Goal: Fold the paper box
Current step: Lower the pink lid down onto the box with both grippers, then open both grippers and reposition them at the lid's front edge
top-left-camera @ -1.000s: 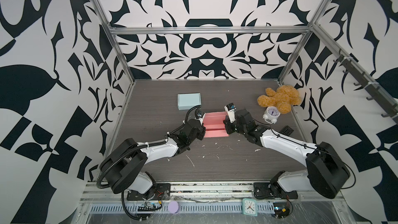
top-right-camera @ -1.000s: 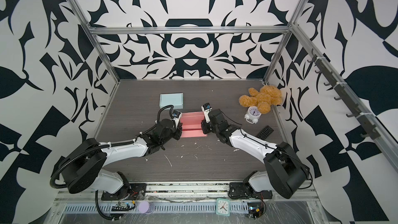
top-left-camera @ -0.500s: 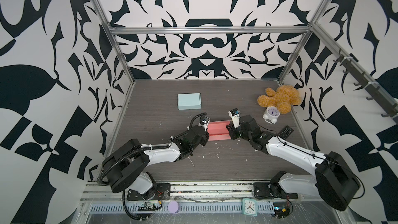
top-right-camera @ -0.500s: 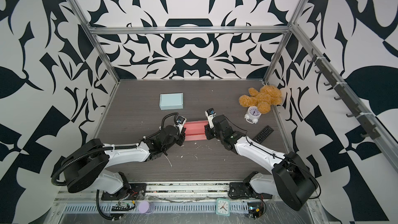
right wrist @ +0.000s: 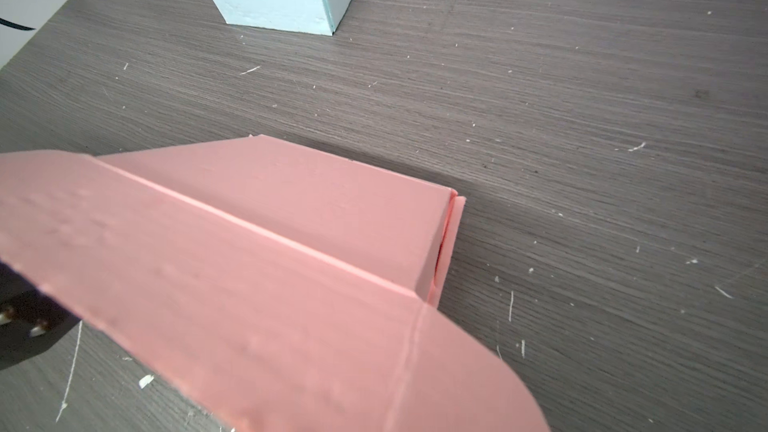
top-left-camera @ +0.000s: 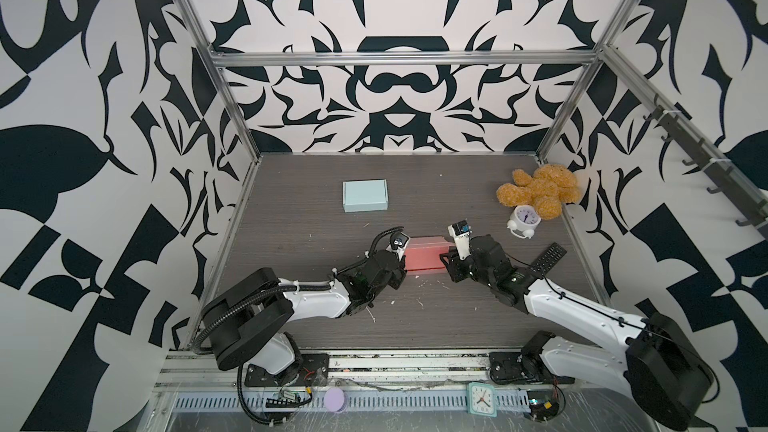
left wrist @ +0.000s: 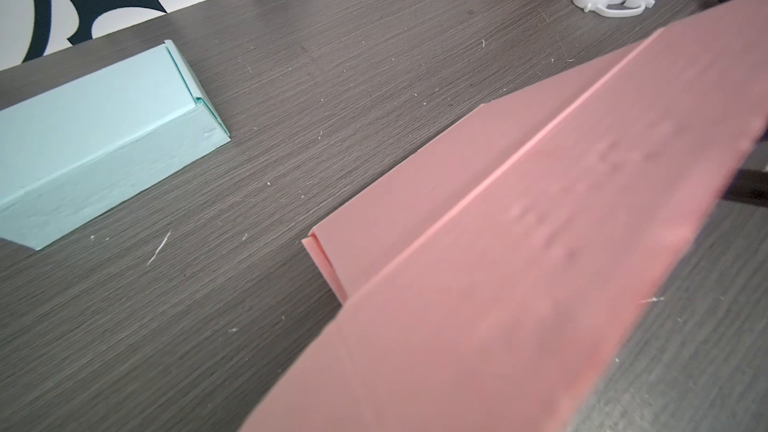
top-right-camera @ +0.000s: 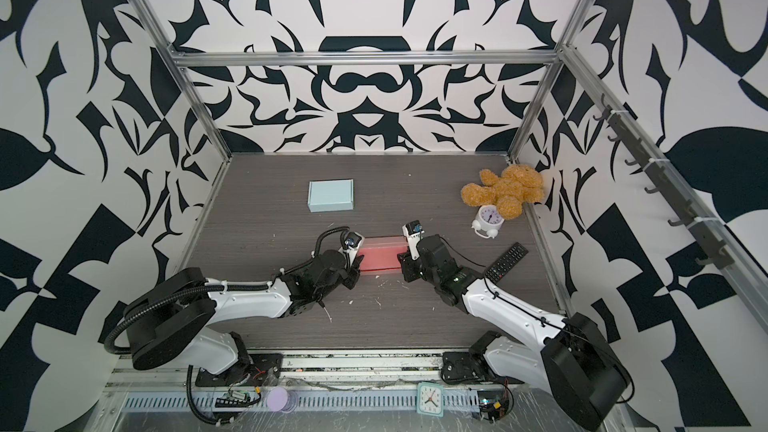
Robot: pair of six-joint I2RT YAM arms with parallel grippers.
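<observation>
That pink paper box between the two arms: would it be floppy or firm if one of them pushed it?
Probably light: the pink box looks like thin folded card. Its open flap, hinged on a crease, would likely bend when pushed. With flat sides on the smooth table, it should slide, not roll.

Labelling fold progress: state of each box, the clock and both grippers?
pink paper box: walls up, lid flap raised, not tucked
light blue box: folded, closed
alarm clock: lying face up
left gripper: at pink box's end, jaws unclear
right gripper: at opposite end, jaws unclear
</observation>
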